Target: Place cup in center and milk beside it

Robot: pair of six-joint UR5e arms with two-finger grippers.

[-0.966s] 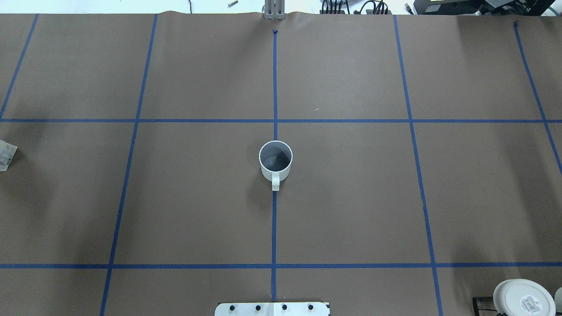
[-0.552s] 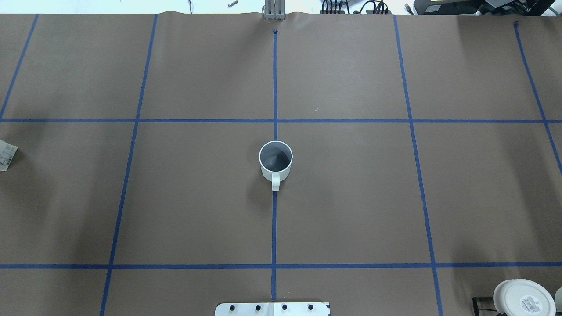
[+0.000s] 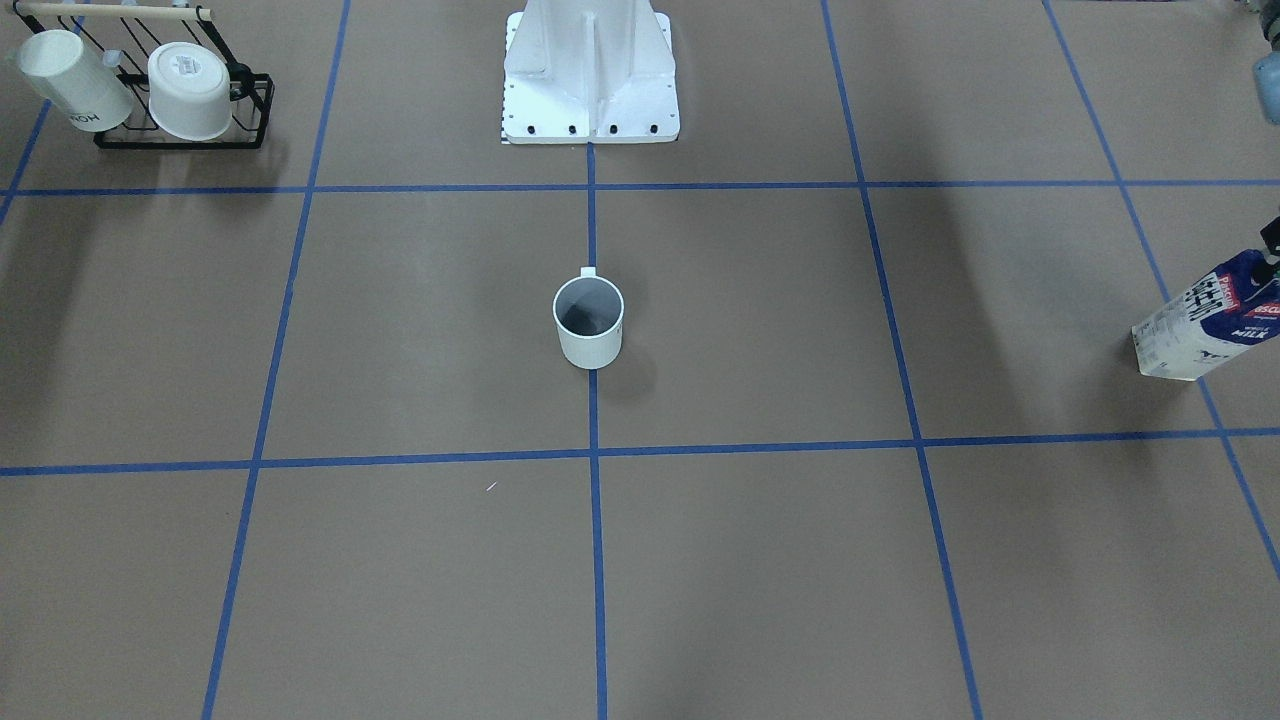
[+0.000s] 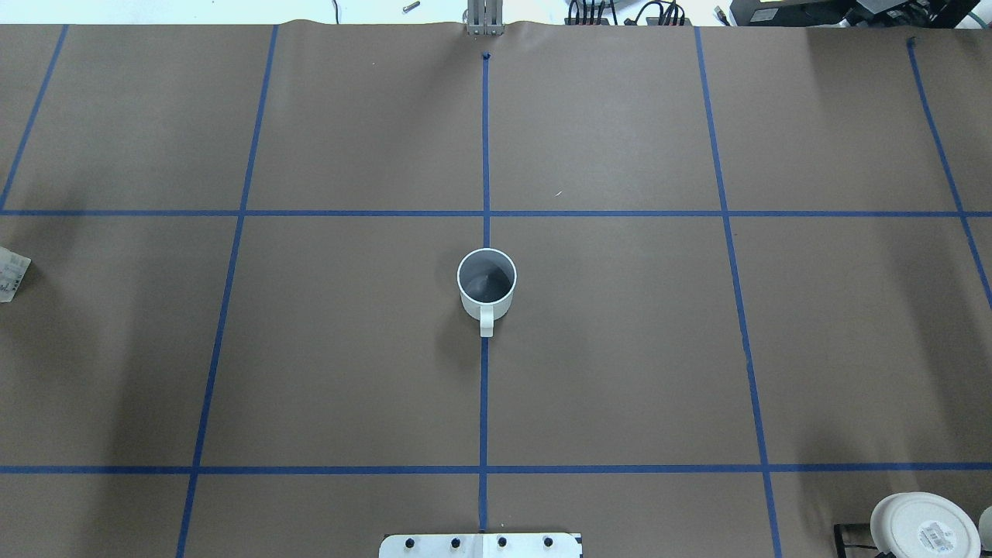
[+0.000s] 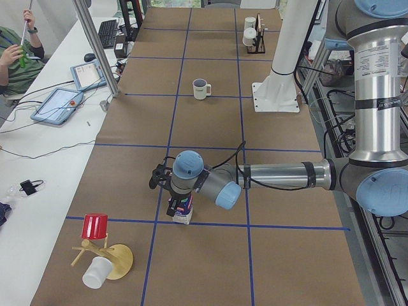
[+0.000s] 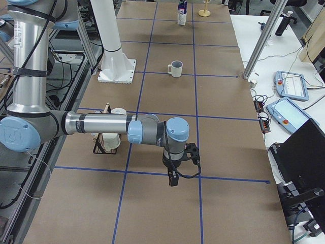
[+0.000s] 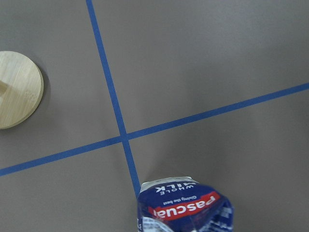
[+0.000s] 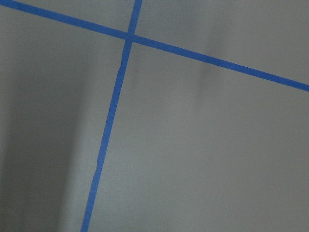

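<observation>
Sitting over the top of the milk [image 5: 182, 215], the left gripper [image 5: 179, 203] is still open and does not grasp it. Milk stands near a blue tape crossing [image 7: 124, 137], well apart from the cup [image 4: 487, 285]. Cup is upright in the center [image 4: 604, 341], on the blue line [image 4: 483, 403], handle toward the robot base [image 4: 480, 545]. Right gripper [image 6: 173, 179] is at the far end, low over the table [image 6: 228, 203]; can't tell whether it is clenched.

We stand in a robotics lab: a paper-covered table [image 4: 620, 349] gridded with blue tape [image 4: 485, 155], a white robot pedestal [image 3: 590, 70], teach pendants [image 6: 292, 84] on the side bench [image 6: 284, 56].
</observation>
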